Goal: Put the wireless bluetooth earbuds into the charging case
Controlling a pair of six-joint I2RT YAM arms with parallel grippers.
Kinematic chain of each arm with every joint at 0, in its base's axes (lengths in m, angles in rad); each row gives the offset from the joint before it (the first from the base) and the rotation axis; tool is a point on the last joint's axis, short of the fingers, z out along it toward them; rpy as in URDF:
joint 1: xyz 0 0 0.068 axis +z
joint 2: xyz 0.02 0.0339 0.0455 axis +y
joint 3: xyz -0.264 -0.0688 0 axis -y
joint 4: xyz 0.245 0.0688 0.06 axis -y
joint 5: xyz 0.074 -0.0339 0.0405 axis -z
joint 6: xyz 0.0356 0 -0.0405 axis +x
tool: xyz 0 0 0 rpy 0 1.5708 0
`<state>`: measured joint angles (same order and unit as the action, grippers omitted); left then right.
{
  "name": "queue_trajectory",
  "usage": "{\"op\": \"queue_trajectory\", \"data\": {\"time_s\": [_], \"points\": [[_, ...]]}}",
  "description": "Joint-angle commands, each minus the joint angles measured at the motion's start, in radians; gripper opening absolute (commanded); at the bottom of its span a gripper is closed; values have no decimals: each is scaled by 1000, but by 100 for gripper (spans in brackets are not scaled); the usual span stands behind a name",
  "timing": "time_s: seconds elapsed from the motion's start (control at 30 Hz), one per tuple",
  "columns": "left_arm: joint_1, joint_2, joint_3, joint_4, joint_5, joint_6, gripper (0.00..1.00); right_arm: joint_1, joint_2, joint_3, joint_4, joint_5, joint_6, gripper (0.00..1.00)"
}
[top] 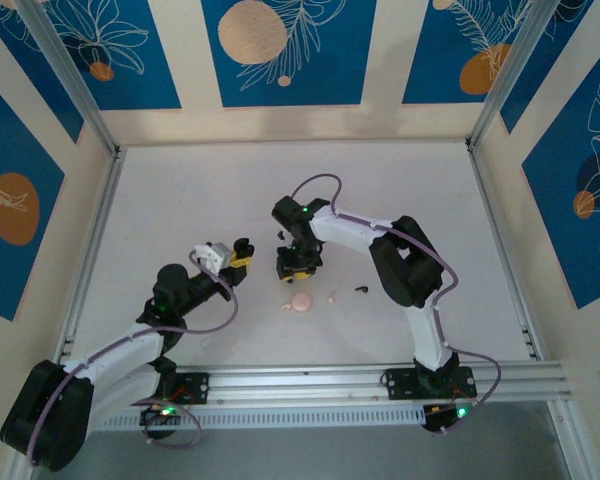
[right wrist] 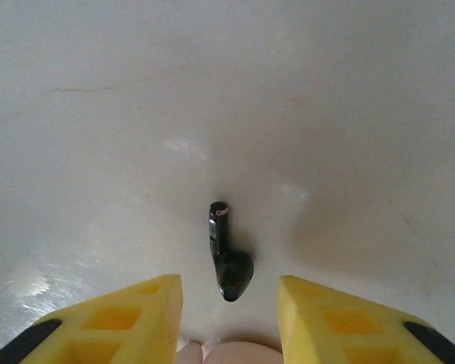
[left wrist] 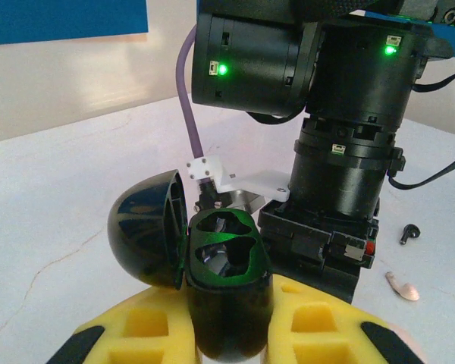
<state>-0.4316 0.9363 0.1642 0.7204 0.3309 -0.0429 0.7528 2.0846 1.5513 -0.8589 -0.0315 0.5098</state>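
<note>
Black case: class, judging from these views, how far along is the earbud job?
Done: the left gripper holds the black case open, both sockets empty. In hand: the right gripper is open around a black earbud on the table. Left: seating every earbud; another black earbud and a pink earbud lie loose.

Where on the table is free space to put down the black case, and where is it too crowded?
The far half of the table is bare, up to the back wall; also the strip along the right rail. Crowded: the middle, where the right gripper, pink case, pink bud and black bud sit.
</note>
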Motion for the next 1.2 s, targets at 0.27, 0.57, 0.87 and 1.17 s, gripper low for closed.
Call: {"op": "queue_trajectory", "data": {"time_s": [0.27,0.57,0.87,1.17], "points": [[13,-12,4,9,-1,17,11,1,23,-8,-11,-25,12,35],[13,-18,3,2,-1,18,11,-2,40,-17,-10,-16,7,31],[13,-17,11,-9,0,21,11,-24,28,-36,-23,15,0,25],[13,-19,19,-25,-2,25,12,-107,-22,-84,-39,90,-40,24]]}}
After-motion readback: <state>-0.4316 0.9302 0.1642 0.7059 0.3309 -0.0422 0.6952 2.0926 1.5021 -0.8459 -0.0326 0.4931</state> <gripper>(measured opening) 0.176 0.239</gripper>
